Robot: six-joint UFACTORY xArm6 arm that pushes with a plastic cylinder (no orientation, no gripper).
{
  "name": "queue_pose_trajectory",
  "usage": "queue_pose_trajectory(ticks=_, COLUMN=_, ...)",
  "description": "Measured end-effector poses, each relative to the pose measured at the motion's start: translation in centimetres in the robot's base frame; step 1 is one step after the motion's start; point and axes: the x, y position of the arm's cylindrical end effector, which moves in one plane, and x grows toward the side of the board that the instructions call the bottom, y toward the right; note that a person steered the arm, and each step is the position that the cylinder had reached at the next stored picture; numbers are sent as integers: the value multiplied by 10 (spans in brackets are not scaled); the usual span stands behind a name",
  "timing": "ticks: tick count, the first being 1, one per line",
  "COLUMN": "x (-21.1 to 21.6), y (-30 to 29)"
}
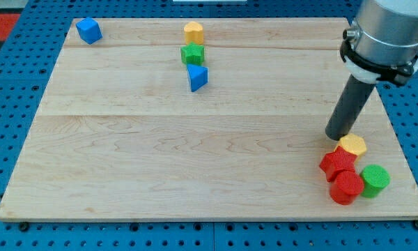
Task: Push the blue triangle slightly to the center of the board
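Note:
The blue triangle (197,77) lies on the wooden board (160,153) at upper middle, just below a green star-shaped block (192,54) and a yellow block (193,31). My tip (338,136) rests on the board at the view's right, far from the blue triangle. It stands just above-left of a yellow hexagon (352,145), close to it or touching.
A blue cube (88,31) sits at the top left corner. At the bottom right, a red star-shaped block (337,163), a red cylinder (347,187) and a green cylinder (374,180) cluster below the yellow hexagon. The arm's grey body (386,31) hangs over the top right.

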Motion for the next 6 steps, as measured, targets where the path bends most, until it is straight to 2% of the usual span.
queue_pose_trajectory(ticks=1, x=5, y=0)
queue_pose_trajectory(ticks=2, x=-24, y=-3)
queue_pose_trajectory(ticks=3, x=-80, y=-3)
queue_pose_trajectory(ticks=5, x=-177, y=-80)
queue_pose_trajectory(ticks=6, x=-172, y=-142)
